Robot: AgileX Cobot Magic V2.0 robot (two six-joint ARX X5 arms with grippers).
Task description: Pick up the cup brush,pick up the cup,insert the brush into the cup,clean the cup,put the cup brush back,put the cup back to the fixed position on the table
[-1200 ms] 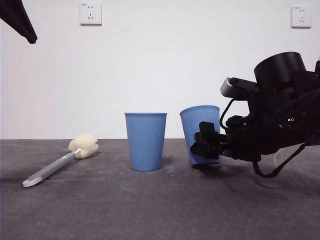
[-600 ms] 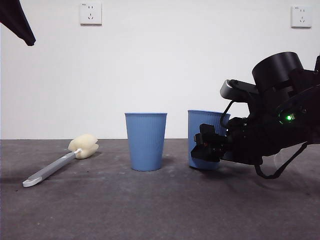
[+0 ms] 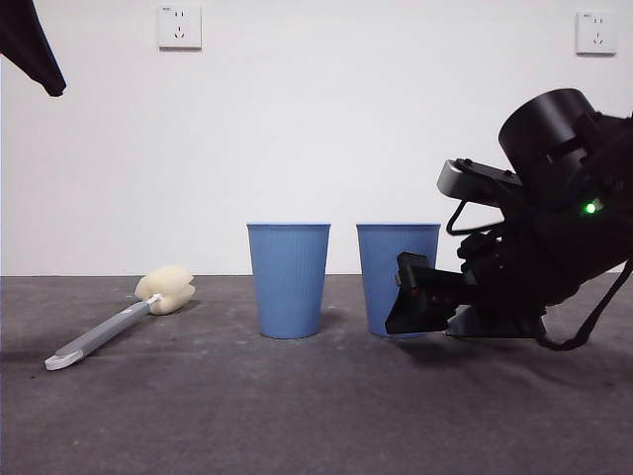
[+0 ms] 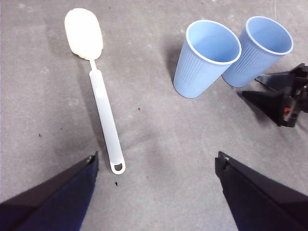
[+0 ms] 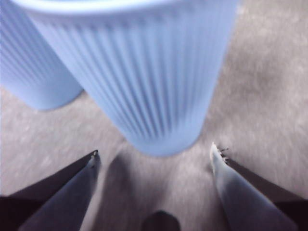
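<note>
The cup (image 3: 398,278) stands upright on the table (image 3: 297,416), right of centre in the front view, just beside a second blue cup (image 3: 288,279) at the middle of the frame. The brush (image 3: 119,319) lies flat at lower left, sponge head toward the wall, well apart from both cups.

The left wrist view looks down into both cups' open mouths and shows the brush's full length with its end loop, which the front view only shows foreshortened. The right wrist view shows the cup (image 5: 139,72) close and blurred, its ribbed wall filling the upper middle of the frame.

The table is dark grey and mottled; behind it is a white wall with two sockets (image 3: 179,27).

The right hand (image 3: 410,302) sits low at the cup's base, fingers spread wide either side of it, not touching it. The left hand (image 4: 154,163) hangs above the table, also spread wide, holding nothing.
</note>
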